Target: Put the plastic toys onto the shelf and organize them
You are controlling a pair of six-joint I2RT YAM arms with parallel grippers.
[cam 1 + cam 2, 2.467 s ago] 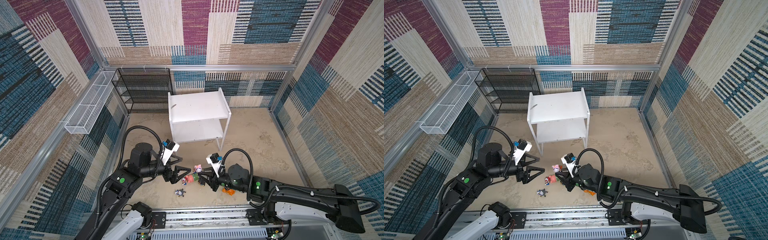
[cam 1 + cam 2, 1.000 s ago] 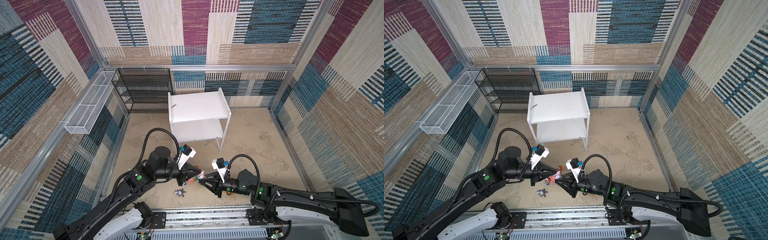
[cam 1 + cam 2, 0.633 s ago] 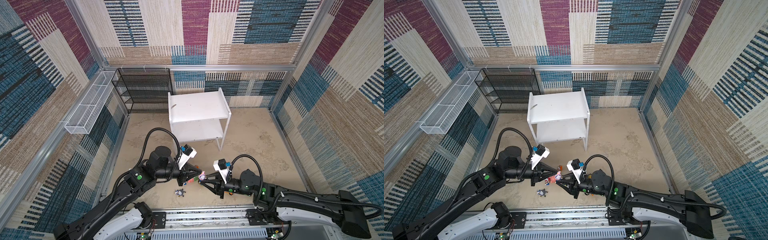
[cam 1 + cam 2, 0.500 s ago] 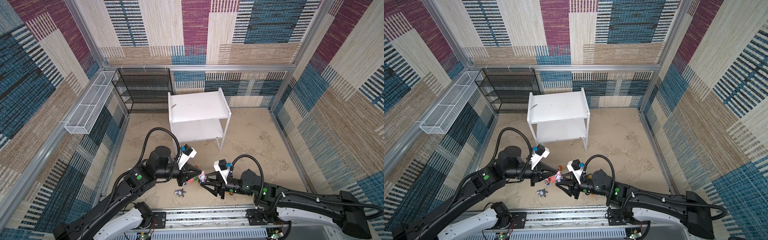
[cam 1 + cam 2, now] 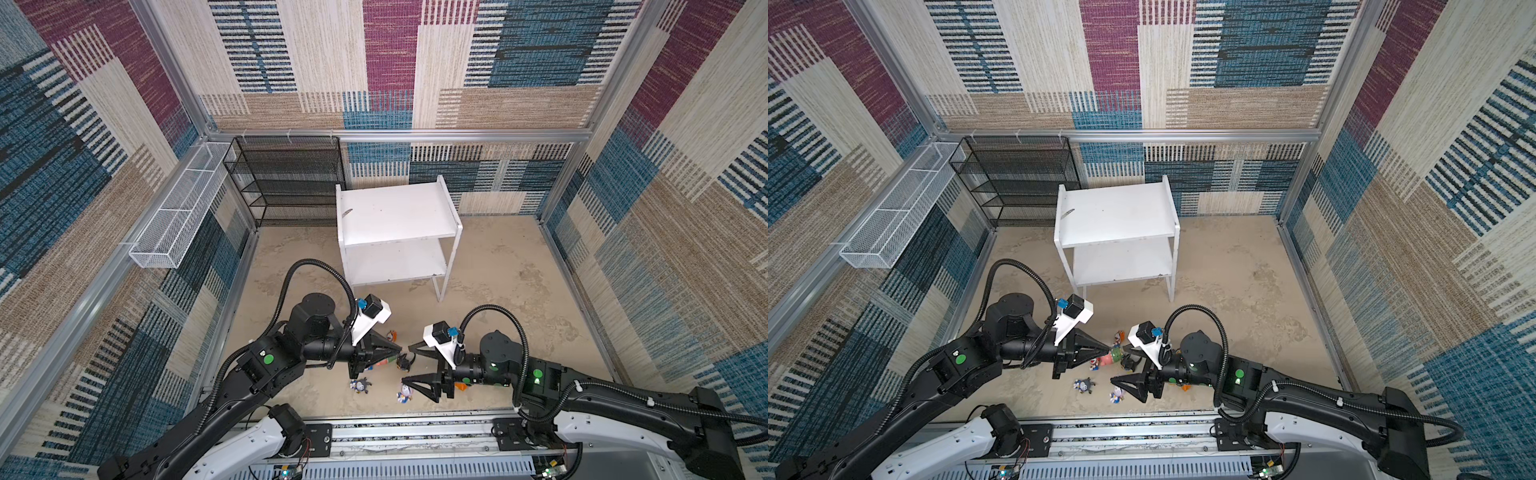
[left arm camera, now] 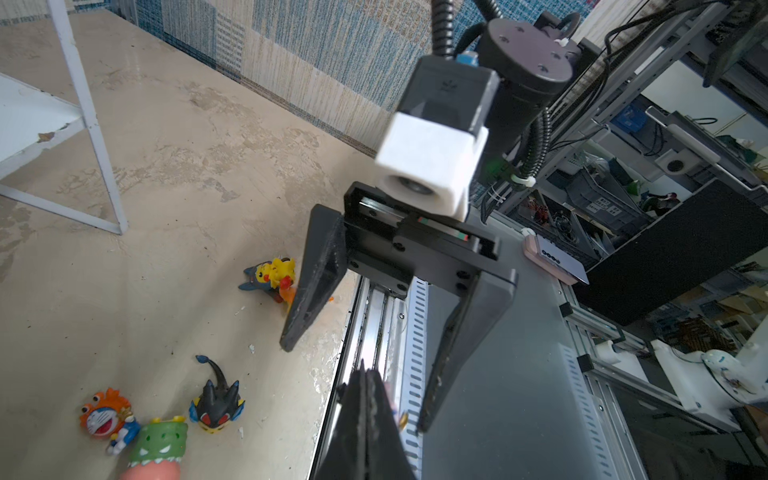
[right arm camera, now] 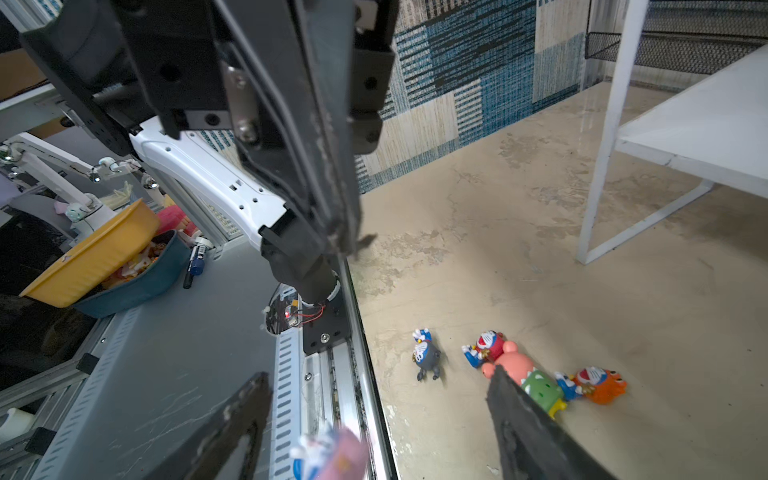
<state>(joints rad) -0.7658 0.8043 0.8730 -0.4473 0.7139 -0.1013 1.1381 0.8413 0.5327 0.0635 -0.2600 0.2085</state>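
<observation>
1. The left gripper (image 5: pixel 1105 347) hung high over the toy cluster, fingers pressed together with nothing visible between them.
2. The right gripper (image 5: pixel 407 364) faced it tip to tip, jaws spread wide and empty, a pose suited to passing a toy between arms.
3. A tiny pink-and-blue figurine (image 5: pixel 404 393) sat by that gripper's lower finger, held by neither. It was blurred, so I could not tell whether it was resting or falling.
4. The black-hooded figurine (image 6: pixel 216 405) and blue-hooded figurine (image 6: pixel 268 274) lay on the beige floor (image 5: pixel 498 270).
5. The white shelf (image 5: pixel 395 216) stood well apart, both boards bare, so the task looked barely begun.
</observation>
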